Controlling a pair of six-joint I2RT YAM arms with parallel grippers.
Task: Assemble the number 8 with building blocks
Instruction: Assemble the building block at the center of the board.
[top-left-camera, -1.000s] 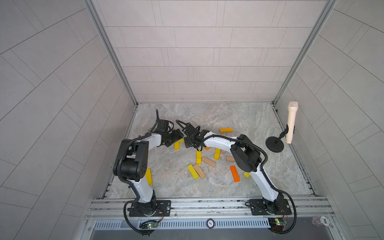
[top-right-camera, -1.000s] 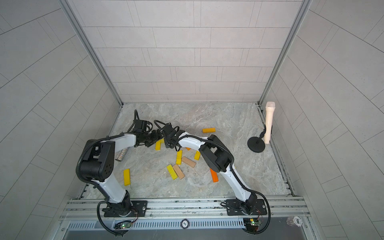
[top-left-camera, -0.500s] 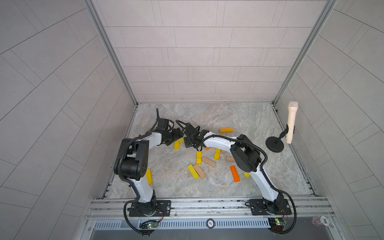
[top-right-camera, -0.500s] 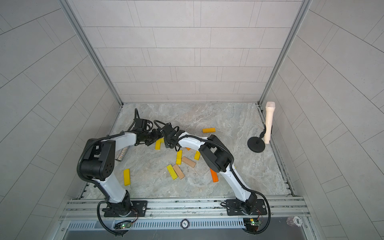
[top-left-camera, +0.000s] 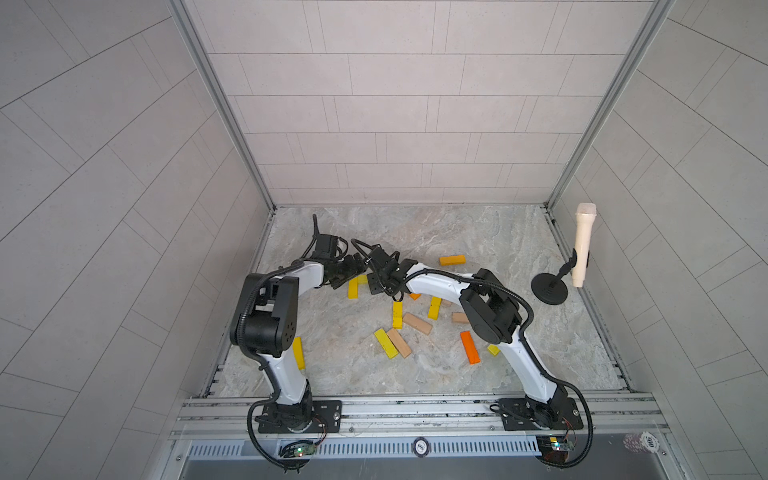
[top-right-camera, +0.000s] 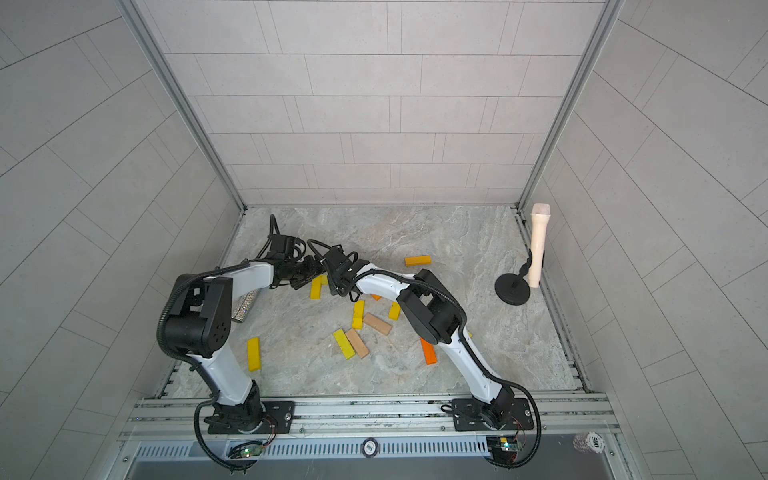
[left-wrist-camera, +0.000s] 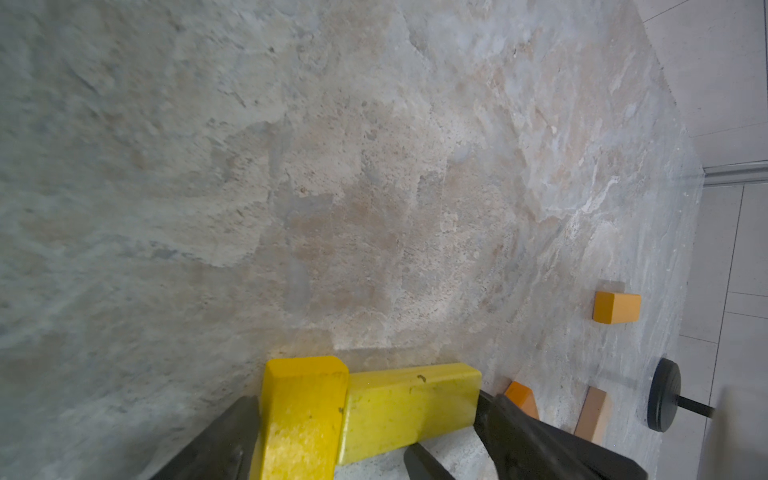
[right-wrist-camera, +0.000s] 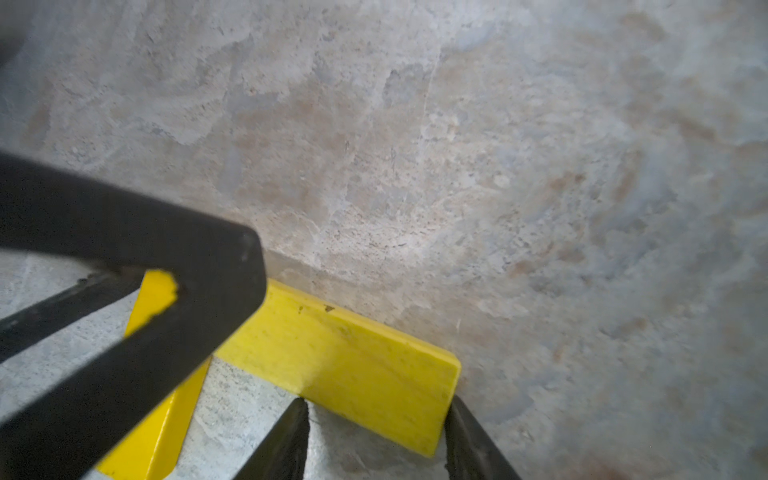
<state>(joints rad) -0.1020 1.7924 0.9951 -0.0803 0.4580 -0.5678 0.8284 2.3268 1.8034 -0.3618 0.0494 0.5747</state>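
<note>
Overhead, we saw two yellow bars (top-left-camera: 353, 287) cornered just left of centre, other blocks (top-left-camera: 397, 314) scattered frontward. Left wrist: the left gripper (left-wrist-camera: 365, 399) stood spread around that corner. Right wrist — the right gripper (right-wrist-camera: 378, 401) pinched the crossbar (right-wrist-camera: 345, 361); we judged it needed holding square.

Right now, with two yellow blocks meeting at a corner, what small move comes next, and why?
Probably lift the left gripper clear: its jaws stand open at the first yellow block, which lies flat against the second yellow block, clamped by the right gripper.
</note>
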